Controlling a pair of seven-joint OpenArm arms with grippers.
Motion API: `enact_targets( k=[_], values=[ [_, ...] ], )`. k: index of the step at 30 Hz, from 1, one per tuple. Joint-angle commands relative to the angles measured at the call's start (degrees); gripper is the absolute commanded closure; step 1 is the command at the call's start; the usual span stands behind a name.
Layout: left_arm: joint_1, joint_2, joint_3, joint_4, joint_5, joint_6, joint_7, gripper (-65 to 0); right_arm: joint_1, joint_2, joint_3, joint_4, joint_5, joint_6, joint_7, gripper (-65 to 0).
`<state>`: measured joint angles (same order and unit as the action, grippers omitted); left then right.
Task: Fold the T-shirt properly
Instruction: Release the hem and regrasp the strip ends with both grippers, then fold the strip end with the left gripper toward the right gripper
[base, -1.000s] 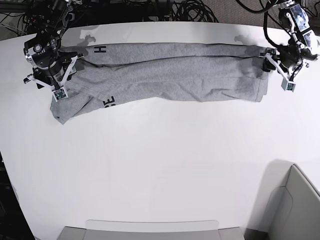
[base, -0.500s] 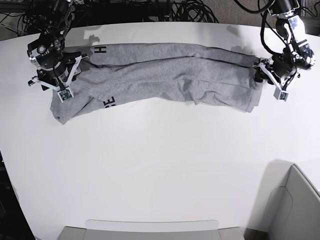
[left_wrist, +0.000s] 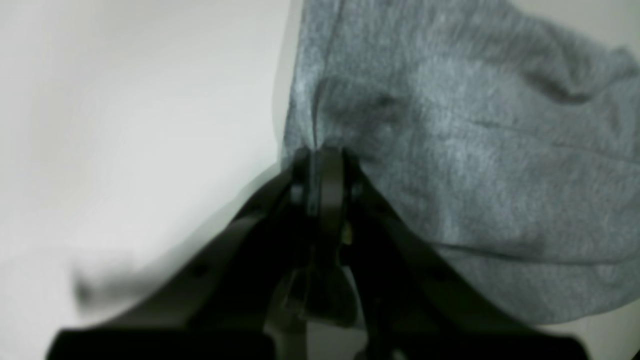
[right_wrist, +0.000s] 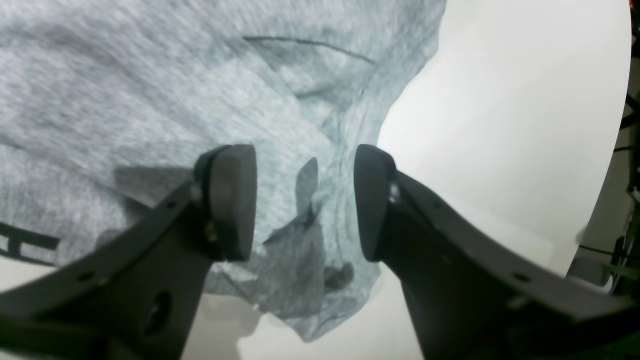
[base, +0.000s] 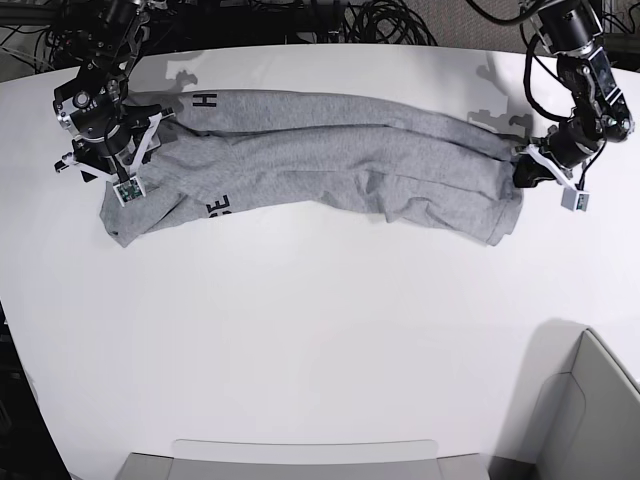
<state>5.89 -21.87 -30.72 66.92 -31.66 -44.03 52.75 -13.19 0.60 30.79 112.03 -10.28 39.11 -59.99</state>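
The T-shirt (base: 330, 160) lies stretched lengthwise across the far part of the white desk (base: 320, 340), folded into a long, narrow grey band with rumpled ridges running along it. Black block letters show near its end on the base view's left, an "H" close to the far edge and more lettering on the near edge.

The left claw (left_wrist: 320, 165) sits at the band's end on the base view's right. Its jaws are pressed together on the cloth's edge (the wrist view shows grey fabric bunching straight out of the closed tips), and the shirt (left_wrist: 465, 150) puckers into folds around that grip.

The right claw (right_wrist: 305, 200) hangs over the other end, above the crumpled sleeve area. Its two dark pads (right_wrist: 230, 200) stand wide apart with grey cloth (right_wrist: 150, 100) visible between and beneath them, and nothing is caught in them. Part of a black letter shows at the wrist view's left edge.

A grey bin corner (base: 590, 410) sits at the desk's near right.
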Motion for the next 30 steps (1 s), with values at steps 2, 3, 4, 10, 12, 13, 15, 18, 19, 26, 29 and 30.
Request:
enact_targets(
  k=[2, 3, 4, 10, 12, 13, 15, 18, 19, 26, 29, 30],
  values=[
    [0.48, -2.18, -3.26, -1.38, 12.71, 4.03, 8.04, 0.0, 0.49, 0.5, 0.03, 0.9, 0.22, 0.89, 0.69, -31.0],
    [-0.31, -2.18, -4.75, -1.38, 13.42, 4.03, 8.13, 0.0, 0.49, 0.5, 0.03, 0.9, 0.22, 0.89, 0.69, -31.0],
    [-0.48, -2.26, -5.9, -1.38, 14.03, 4.03, 8.13, 0.0, 0.49, 0.5, 0.03, 0.9, 0.22, 0.89, 0.69, -31.0],
    [-1.01, -2.26, -10.55, -1.2, 16.76, 4.03, 8.22, 0.0, 0.75, 0.5, -0.06, 0.9, 0.22, 0.89, 0.69, -31.0],
    [-0.84, -2.26, -10.99, -1.2, 16.76, 4.03, 8.22, 0.0, 1.19, 0.67, 0.29, 0.9, 0.22, 0.89, 0.69, -31.0],
    [-0.75, -2.26, -10.99, -1.2, 16.76, 4.03, 8.22, 0.0, 1.28, 1.2, 0.2, 0.9, 0.22, 0.89, 0.69, -31.0],
    [-0.84, -2.26, -11.08, -1.11, 16.76, 4.03, 8.22, 0.0, 1.28, 1.64, 0.12, 0.9, 0.22, 0.89, 0.69, -31.0],
    [-1.01, -2.26, -11.43, -0.41, 16.76, 4.03, 8.74, 0.0, 1.37, 1.64, 0.03, 0.9, 0.22, 0.89, 0.69, -31.0],
    [-1.01, -2.35, -11.43, 1.26, 16.76, 4.03, 9.36, 0.0, 1.37, 1.64, 0.03, 0.9, 0.22, 0.89, 0.69, -31.0],
    [0.13, -0.33, -11.43, 19.28, 16.76, 4.03, 18.41, 0.0, 1.37, 1.64, -0.06, 0.81, 0.22, 0.89, 0.69, -31.0],
    [0.22, 1.78, -11.43, 24.65, 16.76, 4.03, 21.4, 0.0, 1.63, 1.64, -0.06, -0.34, 0.31, 0.89, 0.69, -31.0],
    [0.22, 2.31, -11.43, 26.49, 16.76, 4.03, 22.54, 0.0, 2.25, 1.64, -0.06, -0.95, 0.31, 0.89, 0.69, -31.0]
  ],
)
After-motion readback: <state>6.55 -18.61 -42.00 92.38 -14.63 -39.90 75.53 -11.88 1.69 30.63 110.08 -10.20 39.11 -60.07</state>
